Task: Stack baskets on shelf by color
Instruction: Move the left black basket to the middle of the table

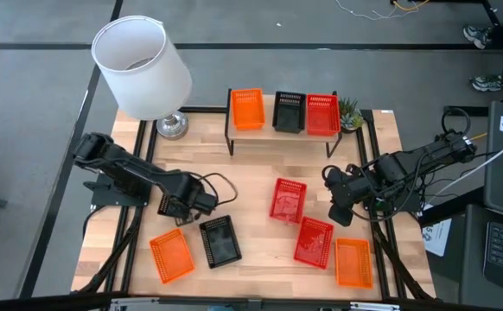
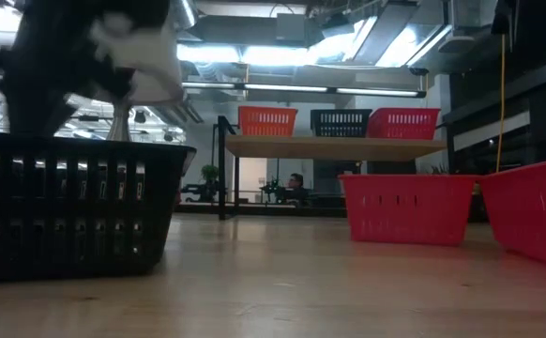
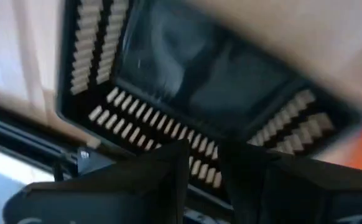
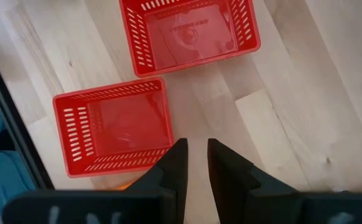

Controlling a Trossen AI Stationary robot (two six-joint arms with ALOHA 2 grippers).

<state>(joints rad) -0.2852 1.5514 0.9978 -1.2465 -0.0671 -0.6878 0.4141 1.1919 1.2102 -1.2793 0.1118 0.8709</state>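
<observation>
- Baskets, small shallow rectangular plastic with perforated mesh walls: nine visible, all upright with mouths up.
- Orange basket (image 1: 171, 257) at the table's front left, long axis running front to back, tilted a little.
- Black basket (image 1: 220, 239) just beside it to the right, long axis front to back, slightly skewed.
- Left gripper (image 1: 206, 204) hangs behind and left of that black basket; fingers (image 3: 168, 168) stand narrowly apart with a slim gap, at another black basket. Contact with its rim cannot be told.
- Low light-wood plank shelf on thin black legs (image 1: 269, 138) at the table's rear centre carries three baskets in a row, left to right: orange (image 1: 247, 109), black (image 1: 289, 112), red (image 1: 321, 113). Long axes point front to back, short ends facing the front.
- First loose red basket (image 1: 288, 199) mid-table, second red basket (image 1: 314, 241) near its front right, both tilted off square.
- Second loose orange basket (image 1: 353, 262) at front right, long axis front to back.
- Right gripper (image 1: 336, 200) hovers just right of the red pair, fingers (image 4: 175, 165) narrowly apart, empty.
- Surface: pale wooden tabletop (image 1: 251, 186) in a black frame. White-shaded lamp (image 1: 143, 69) at rear left, small green plant (image 1: 349, 112) by the shelf's right end.
- Room: ceiling strip lights and a seated person (image 2: 296, 188) far behind the shelf.
</observation>
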